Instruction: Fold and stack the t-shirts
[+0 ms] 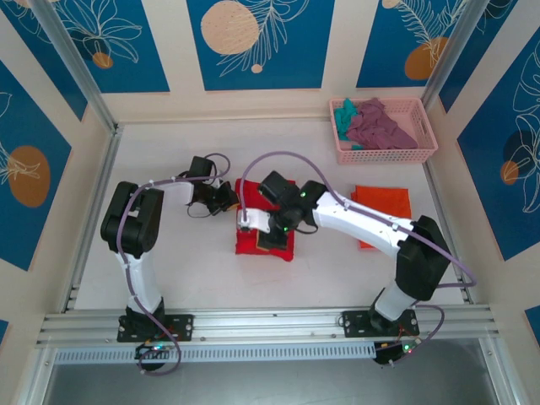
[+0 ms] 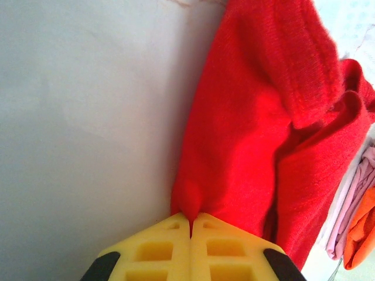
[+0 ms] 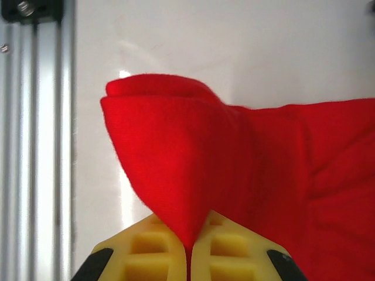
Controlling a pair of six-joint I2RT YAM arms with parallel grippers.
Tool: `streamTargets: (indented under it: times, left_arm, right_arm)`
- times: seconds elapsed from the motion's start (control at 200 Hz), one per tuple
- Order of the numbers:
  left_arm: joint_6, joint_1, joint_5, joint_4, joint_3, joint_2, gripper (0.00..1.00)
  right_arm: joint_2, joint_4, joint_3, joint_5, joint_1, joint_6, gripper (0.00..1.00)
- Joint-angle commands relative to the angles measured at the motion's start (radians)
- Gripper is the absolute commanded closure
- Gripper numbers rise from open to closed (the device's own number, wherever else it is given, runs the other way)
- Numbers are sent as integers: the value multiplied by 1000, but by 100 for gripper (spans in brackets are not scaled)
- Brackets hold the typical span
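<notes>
Red t-shirt (image 1: pixel 246 243) was mid-table, pinched by both grippers

It was bright red, soft and slightly fuzzy, bunched into a rough rectangle with thick folds, lying near the middle of the table (image 1: pixel 169 278). The left gripper (image 2: pixel 191 219) had its yellow pads closed tight on a bit of the tee's edge, with the cloth (image 2: pixel 246 134) running away from it in a long ridge. The right gripper (image 3: pixel 188 249) was clamped the same way on a folded corner (image 3: pixel 193 158) that stood up off the table. From above, the left arm was bent at the elbow and reached in to the tee's left edge. The right arm stretched over the near part of the tee. An orange tee (image 1: pixel 384 205) lay folded flat near the right edge. The mauve (image 1: pixel 380 125) and teal (image 1: pixel 343 114) tees sat crumpled in the pink basket (image 1: pixel 384 153) at the far right corner.
</notes>
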Motion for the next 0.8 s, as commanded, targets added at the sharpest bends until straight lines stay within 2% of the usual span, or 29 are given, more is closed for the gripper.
streamTargets:
  times: [0.0,0.325,0.795]
  left_arm:
    - [37,-10,1,-57,-33,52,100]
    - [53,-2,13,-66,-29,81,100]
    - [68,5,8,-83,-9,101,100]
  right_arm:
    - [70,-22,81,10,-64,-111,100]
    - [256,-19,295,-20,-208,-217,100]
    - [478,9,490,-58,-293,-238,100]
